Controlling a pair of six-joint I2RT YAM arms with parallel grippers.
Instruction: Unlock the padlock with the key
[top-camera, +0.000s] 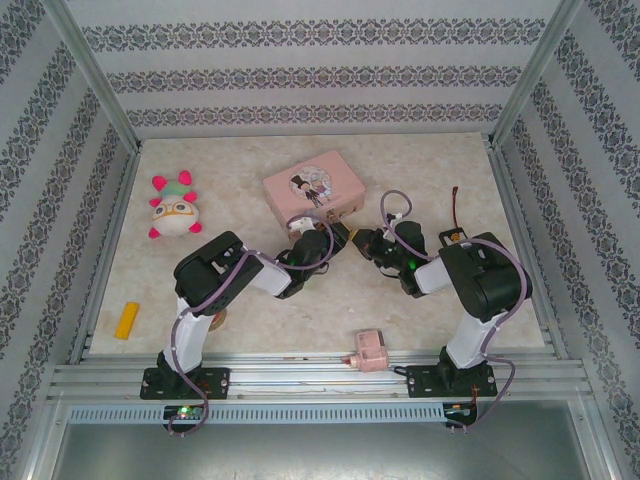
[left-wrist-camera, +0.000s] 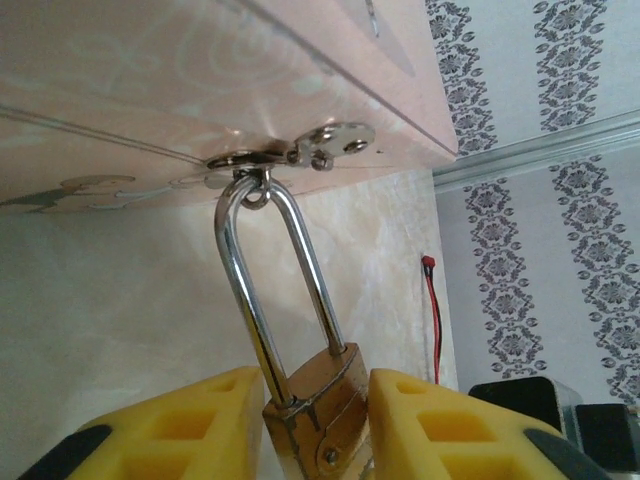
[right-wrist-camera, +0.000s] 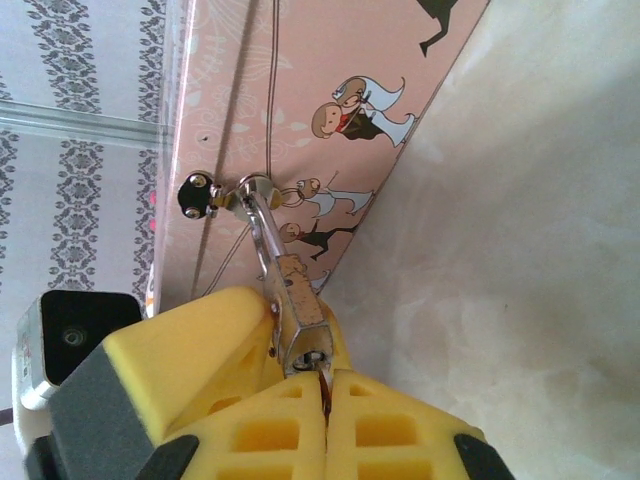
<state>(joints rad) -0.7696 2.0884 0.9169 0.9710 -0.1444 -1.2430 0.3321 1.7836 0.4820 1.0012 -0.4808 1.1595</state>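
Note:
A small brass padlock (left-wrist-camera: 318, 398) hangs by its long silver shackle (left-wrist-camera: 248, 280) from the hasp (left-wrist-camera: 300, 155) of the pink tin box (top-camera: 312, 185). My left gripper (left-wrist-camera: 316, 435) is closing on the padlock body, one yellow finger on each side. In the right wrist view the padlock (right-wrist-camera: 298, 298) points its keyhole end at my right gripper (right-wrist-camera: 325, 392). That gripper is shut on the key (right-wrist-camera: 323, 376), a thin sliver whose tip sits in the keyhole. Both grippers meet just in front of the box, left gripper (top-camera: 333, 238) and right gripper (top-camera: 362, 243).
A plush toy (top-camera: 172, 208) lies at the far left and a yellow block (top-camera: 127, 320) near the left rail. A small pink block (top-camera: 370, 350) sits at the front edge between the arm bases. A red wire (top-camera: 458, 200) lies right of the box.

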